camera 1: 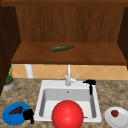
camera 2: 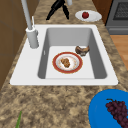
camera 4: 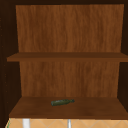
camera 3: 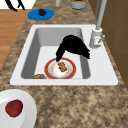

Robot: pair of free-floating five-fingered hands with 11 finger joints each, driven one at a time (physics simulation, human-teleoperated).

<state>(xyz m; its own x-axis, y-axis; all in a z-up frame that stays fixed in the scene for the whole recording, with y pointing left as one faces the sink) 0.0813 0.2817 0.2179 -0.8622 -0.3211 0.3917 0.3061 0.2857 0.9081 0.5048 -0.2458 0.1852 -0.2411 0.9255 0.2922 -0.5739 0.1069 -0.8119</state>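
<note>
My right hand hangs open above the sink's back right rim, fingers pointing down. In the right side view it hovers over a red-rimmed plate of brown food on the basin floor. A brown pastry lies beside that plate. My left hand floats open at the right edge of a blue plate holding dark grapes. A large red round shape covers the sink's front in the front view.
A white plate with a tomato sits on the counter at the right. The faucet stands behind the basin. A green bottle lies on the lower shelf. A potted plant is at the far left. A stove adjoins the counter.
</note>
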